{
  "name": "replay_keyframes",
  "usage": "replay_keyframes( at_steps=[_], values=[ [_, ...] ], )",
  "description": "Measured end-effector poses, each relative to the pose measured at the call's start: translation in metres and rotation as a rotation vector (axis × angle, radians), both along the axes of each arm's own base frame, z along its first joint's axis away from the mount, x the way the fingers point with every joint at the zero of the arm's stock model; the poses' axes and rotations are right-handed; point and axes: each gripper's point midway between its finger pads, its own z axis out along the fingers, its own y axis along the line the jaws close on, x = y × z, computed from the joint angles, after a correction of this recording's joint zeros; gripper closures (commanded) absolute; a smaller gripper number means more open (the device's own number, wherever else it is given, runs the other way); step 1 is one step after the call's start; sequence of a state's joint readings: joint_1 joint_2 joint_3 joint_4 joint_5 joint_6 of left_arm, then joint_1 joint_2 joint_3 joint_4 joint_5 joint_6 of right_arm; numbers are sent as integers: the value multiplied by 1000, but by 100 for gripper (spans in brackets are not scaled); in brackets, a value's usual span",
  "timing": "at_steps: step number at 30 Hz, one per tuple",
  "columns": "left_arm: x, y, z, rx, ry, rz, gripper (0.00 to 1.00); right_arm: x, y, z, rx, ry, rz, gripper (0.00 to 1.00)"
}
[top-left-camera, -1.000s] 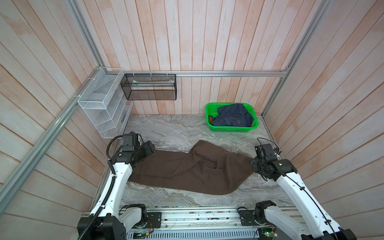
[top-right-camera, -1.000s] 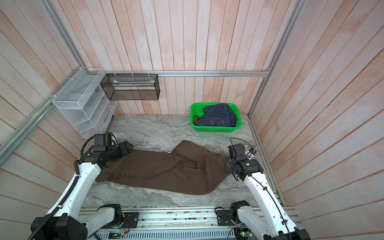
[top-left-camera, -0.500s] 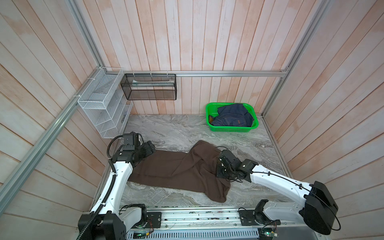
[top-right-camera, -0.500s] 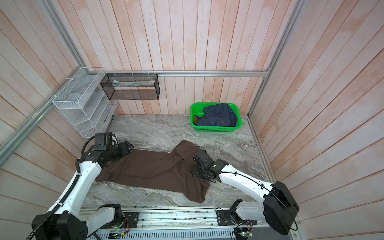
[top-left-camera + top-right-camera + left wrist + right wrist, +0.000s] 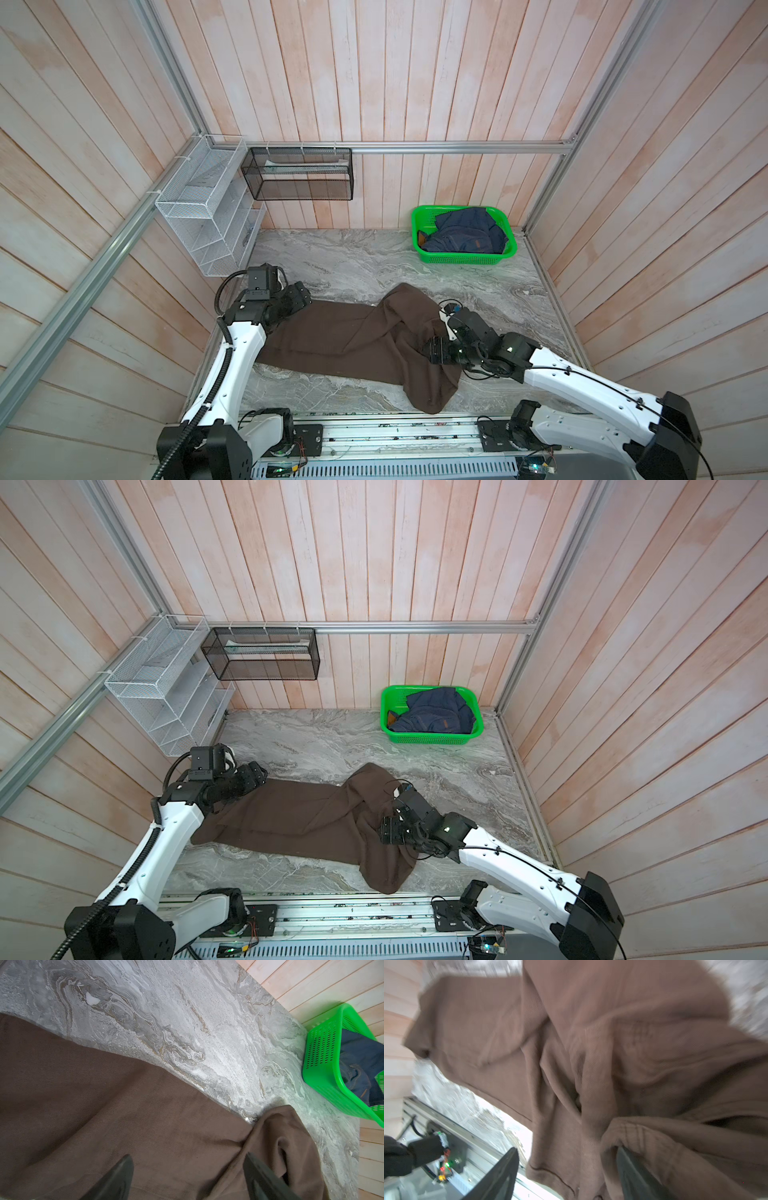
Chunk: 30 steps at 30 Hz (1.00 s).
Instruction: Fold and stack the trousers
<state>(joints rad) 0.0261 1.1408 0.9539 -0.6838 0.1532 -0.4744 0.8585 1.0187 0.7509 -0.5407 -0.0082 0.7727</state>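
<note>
Having swung in from the right, doubling the trousers [image 5: 332, 336] over on the table [image 5: 353, 266], the right gripper [image 5: 432, 351] now gapes above the fold, while the left gripper [image 5: 302, 294] hangs open over their left end.

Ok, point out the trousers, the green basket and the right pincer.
trousers [image 5: 332, 336]: in a top view, on the flat leg cloth.
green basket [image 5: 461, 258]: in a top view, on its front wall.
right pincer [image 5: 566, 1149]: right wrist view, midway between its fingertips.
</note>
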Motion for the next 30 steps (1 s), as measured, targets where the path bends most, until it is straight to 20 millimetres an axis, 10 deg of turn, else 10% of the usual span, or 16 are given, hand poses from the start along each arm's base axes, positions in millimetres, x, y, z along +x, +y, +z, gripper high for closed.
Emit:
replay_keyframes(
  at_steps=[8,18,30],
  values=[
    [0,0,0,-1,0,0,15,91,-46,73,13,-173,-242,22],
    [-3,0,2,0,7,0,14,148,-38,-49,-146,82,-160,22],
    [-6,0,9,3,-10,2,14,190,25,-66,-2,63,2,22]
  ],
)
